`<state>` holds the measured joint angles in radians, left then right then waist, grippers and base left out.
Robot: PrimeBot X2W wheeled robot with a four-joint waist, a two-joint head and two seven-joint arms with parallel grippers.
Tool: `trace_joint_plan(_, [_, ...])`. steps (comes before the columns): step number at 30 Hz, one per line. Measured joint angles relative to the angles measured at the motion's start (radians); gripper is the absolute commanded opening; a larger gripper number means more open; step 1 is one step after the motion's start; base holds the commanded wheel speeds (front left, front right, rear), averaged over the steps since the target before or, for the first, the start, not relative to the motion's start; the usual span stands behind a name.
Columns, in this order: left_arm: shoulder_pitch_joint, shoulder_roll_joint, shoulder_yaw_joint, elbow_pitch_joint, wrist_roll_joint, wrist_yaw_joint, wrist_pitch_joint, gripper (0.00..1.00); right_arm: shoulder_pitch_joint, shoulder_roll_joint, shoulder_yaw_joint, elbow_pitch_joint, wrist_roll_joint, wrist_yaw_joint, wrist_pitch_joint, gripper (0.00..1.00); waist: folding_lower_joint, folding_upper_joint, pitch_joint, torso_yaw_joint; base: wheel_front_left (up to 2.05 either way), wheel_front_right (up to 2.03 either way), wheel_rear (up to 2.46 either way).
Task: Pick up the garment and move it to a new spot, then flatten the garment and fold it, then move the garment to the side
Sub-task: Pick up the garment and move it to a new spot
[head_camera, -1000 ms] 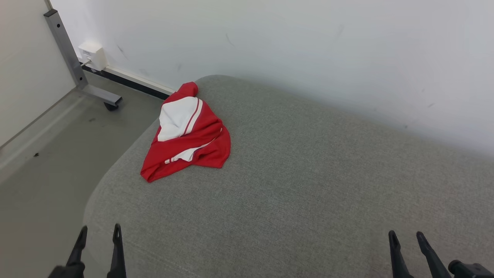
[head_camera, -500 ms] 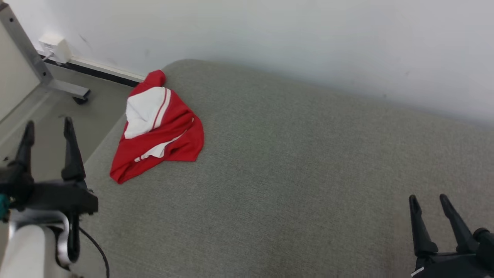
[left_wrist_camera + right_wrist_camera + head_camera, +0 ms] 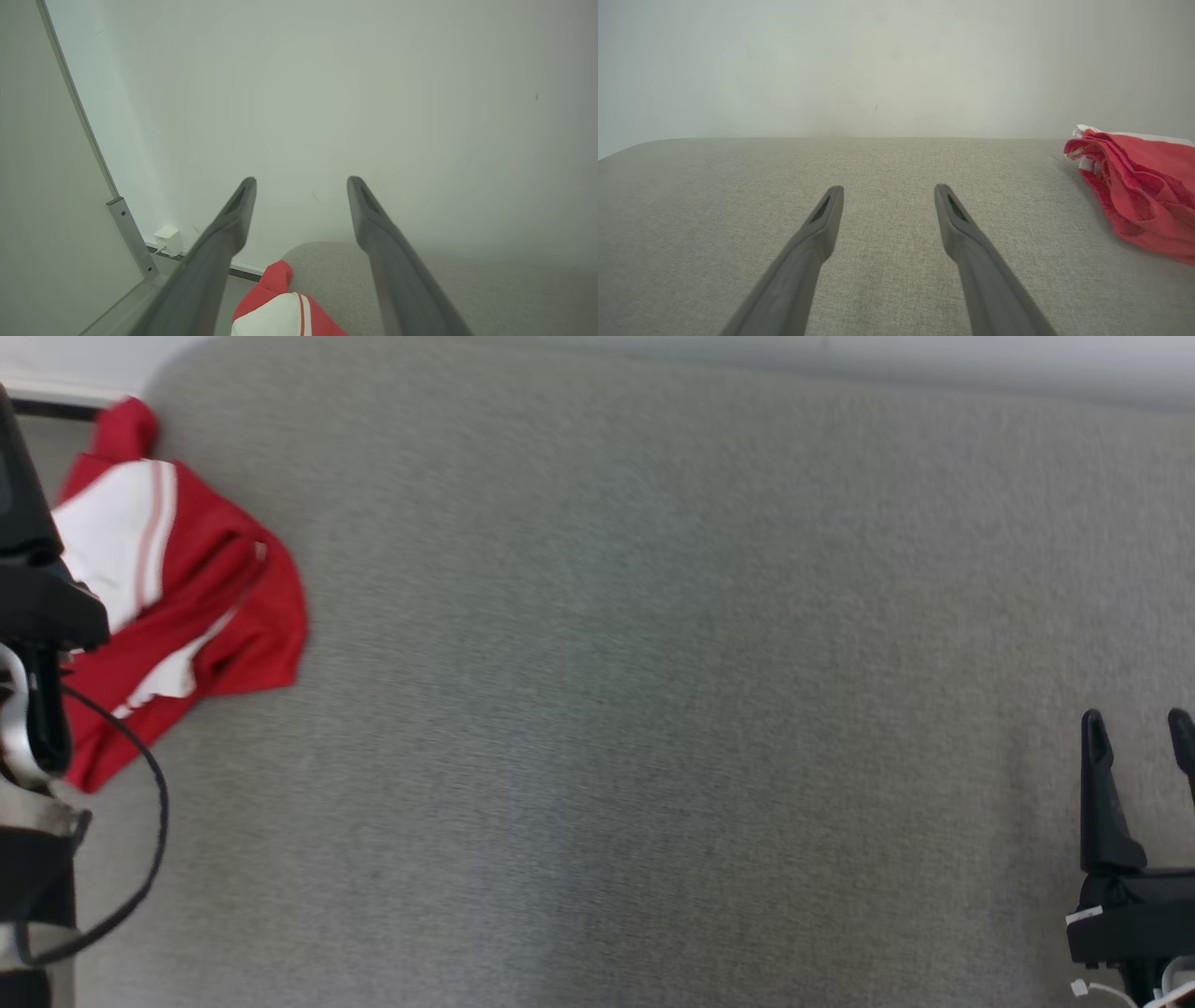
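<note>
The garment (image 3: 215, 607) is a red piece of sportswear with a white panel and thin white stripes. It lies crumpled in a loose heap, not flattened and not folded. It rests on the far left corner of the grey fabric cushion (image 3: 597, 709), close to the rounded edge, and a small red tip of it reaches toward the pale wall (image 3: 327, 93) behind. The head view is somewhat blurred, so the finer folds are not clear.

The left gripper (image 3: 301, 182) hangs over this corner. In the left wrist view its two dark fingers stand wide apart with nothing between them, and the top of the garment shows low between them. In the head view the dark wrist part of the left arm (image 3: 37, 607) covers the left edge of the garment, with a black cable (image 3: 154, 821) looping below it. The arm does not touch the cloth.

The right gripper (image 3: 1137, 721) is over a bare patch of the cushion, well apart from the garment. Its fingers are also spread and empty.

Beyond the corner, a small white box (image 3: 168, 240) is fixed low on the wall, and a grey metal leg (image 3: 131, 238) stands on the floor.
</note>
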<state>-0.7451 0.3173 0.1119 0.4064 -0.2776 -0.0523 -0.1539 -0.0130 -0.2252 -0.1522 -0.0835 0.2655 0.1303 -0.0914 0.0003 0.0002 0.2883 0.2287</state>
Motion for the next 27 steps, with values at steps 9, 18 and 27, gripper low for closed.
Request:
trace_joint_plan(9, [-0.130, 0.052, -0.016, 0.267, 0.000, -0.013, 0.015, 1.00, -0.028, -0.004, -0.016, -0.048, -0.014, 0.000, 0.009, 1.00, 0.0001, 0.0001, 0.155, -0.111, 0.00, 0.00, 0.00])
trace_joint_plan(18, [-0.188, 0.095, -0.050, 0.522, -0.001, -0.044, 0.098, 1.00, -0.037, -0.006, -0.027, -0.080, -0.021, 0.000, 0.033, 1.00, -0.0001, 0.0000, 0.207, -0.175, 0.00, 0.00, 0.00])
trace_joint_plan(27, [-0.261, 0.103, -0.067, 0.707, -0.035, -0.061, 0.266, 1.00, -0.040, -0.001, -0.026, -0.087, -0.025, 0.000, 0.037, 1.00, -0.0003, -0.0002, 0.219, -0.191, 0.00, 0.00, 0.00])
